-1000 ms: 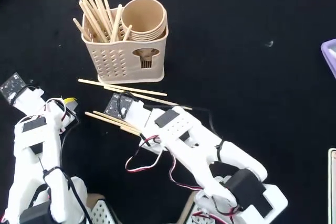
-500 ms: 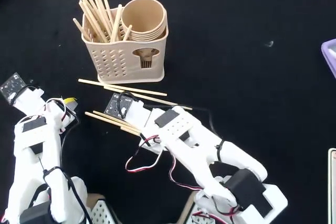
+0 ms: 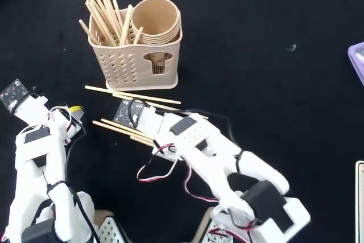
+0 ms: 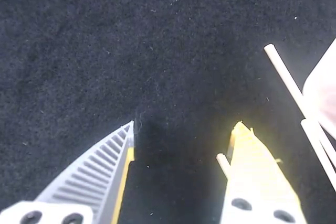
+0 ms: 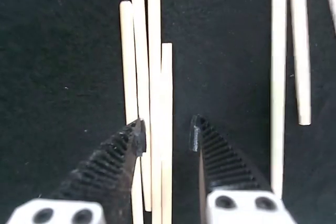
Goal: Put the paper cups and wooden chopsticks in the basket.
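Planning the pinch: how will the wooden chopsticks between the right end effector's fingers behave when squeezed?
These thin pale wooden chopsticks look stiff and light. Lying loosely bundled, they may roll apart or slip as the right end effector closes.

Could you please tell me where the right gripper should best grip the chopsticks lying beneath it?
Probably across the bunched shafts, from above: the chopsticks lie flat, side by side, running lengthwise inside the open right gripper, so closing should pinch them.

Paper cups [image 3: 156,18] & chopsticks [image 3: 105,12] are held upright in basket [image 3: 136,64]. Loose chopsticks [image 3: 128,94] are laid just in front of basket. Further pair [image 3: 116,128], farther from basket, is overlapped by right arm [image 3: 196,140].
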Action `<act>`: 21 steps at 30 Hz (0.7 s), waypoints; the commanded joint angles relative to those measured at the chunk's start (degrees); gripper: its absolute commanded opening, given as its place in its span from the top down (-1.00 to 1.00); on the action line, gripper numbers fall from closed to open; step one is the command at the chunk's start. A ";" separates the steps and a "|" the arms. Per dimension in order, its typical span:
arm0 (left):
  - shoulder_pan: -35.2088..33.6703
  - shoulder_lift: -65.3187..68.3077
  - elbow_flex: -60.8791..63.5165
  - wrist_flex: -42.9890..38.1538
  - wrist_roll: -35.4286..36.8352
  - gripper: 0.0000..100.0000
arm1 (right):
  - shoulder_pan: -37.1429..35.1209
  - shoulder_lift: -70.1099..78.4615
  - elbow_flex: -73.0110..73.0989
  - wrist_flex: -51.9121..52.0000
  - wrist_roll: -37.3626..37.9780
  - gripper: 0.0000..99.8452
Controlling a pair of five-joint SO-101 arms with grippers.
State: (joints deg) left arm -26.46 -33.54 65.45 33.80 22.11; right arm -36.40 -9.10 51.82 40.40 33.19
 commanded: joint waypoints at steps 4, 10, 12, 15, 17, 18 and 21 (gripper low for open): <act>0.13 -0.88 -0.57 -0.70 0.62 0.43 | 1.05 3.12 -2.59 -0.62 0.53 0.72; 0.13 -0.88 -0.57 -0.88 0.62 0.43 | 1.14 1.45 -3.21 0.79 0.44 0.96; 0.22 -0.88 -0.57 -0.97 0.62 0.43 | 1.14 -0.31 -3.74 2.99 0.44 0.98; 0.22 -0.88 -0.57 -0.97 0.62 0.43 | 1.14 -4.97 -4.53 6.68 0.26 0.98; 0.22 -0.88 -0.57 -0.97 0.62 0.43 | 1.14 -8.48 -4.53 8.26 0.44 0.98; 0.22 -0.88 -0.57 -0.97 0.62 0.43 | 1.14 -10.15 -4.26 8.62 0.44 0.98; 0.22 -0.88 -0.57 -0.97 0.62 0.43 | 1.23 -14.37 -4.09 9.85 0.44 0.98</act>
State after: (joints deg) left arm -26.46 -33.54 65.45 33.80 22.11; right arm -36.31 -18.07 49.71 48.92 33.27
